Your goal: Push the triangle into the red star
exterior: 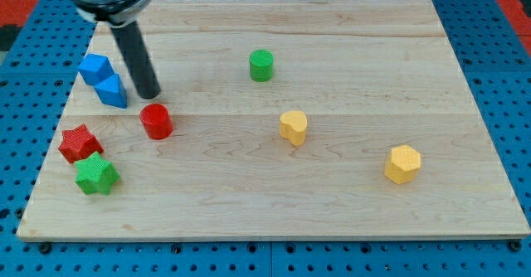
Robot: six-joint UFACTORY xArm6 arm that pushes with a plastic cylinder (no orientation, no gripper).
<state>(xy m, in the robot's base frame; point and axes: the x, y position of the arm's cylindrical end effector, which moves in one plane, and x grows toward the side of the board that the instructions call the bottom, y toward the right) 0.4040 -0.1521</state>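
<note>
Pale grained wooden board on a blue pegboard, no readable writing anywhere; my tip is a bare dark rod end, nothing to clench or grasp, sitting just right of the blue triangle and apart from it. From the tip: blue cube-like block up-left touching the triangle, red cylinder just below, red star down-left with the green star touching it. Well right of the tip: green cylinder, yellow rounded block, yellow hexagon; nothing between triangle and red star.
</note>
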